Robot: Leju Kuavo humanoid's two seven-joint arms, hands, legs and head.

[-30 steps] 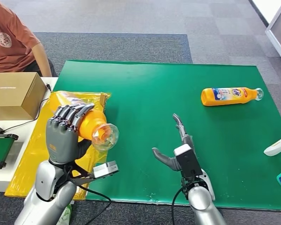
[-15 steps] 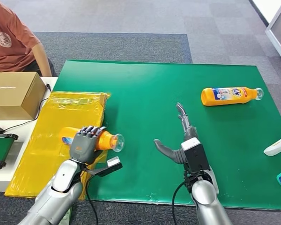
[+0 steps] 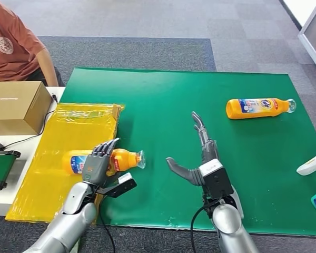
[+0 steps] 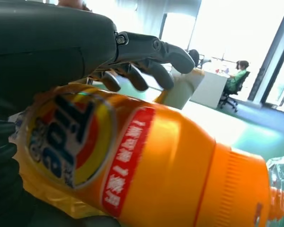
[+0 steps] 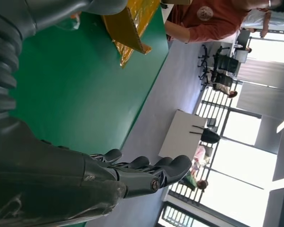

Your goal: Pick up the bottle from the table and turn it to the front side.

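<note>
- Bottle now down flat on the yellow sheet at the green surface's left edge, cap toward the middle of the surface; a second ago held high in the air, half a second ago already low. Label with the big logo facing up in the left wrist view, so judged turned to the front and being set down.
- Green surface unchanged between pictures; second orange bottle lying untouched far over on the right side, well apart from both hands.
- Left hand lowered with the bottle, now draped over its middle; fingers arched loosely above the label rather than clamped, so a real grip or a mere rest on it cannot be told.
- Right hand shifted only slightly, hovering over bare green with fingers spread wide and nothing in them.
- Hard to make out: thumb side of the left hand hidden behind the bottle, contact underneath not visible; bottle's middle partly covered by the hand in the head view.
- Cut off: a person in an orange shirt at the upper left corner, beside a cardboard box; a white object and a teal one clipped by the right edge, not identifiable.
</note>
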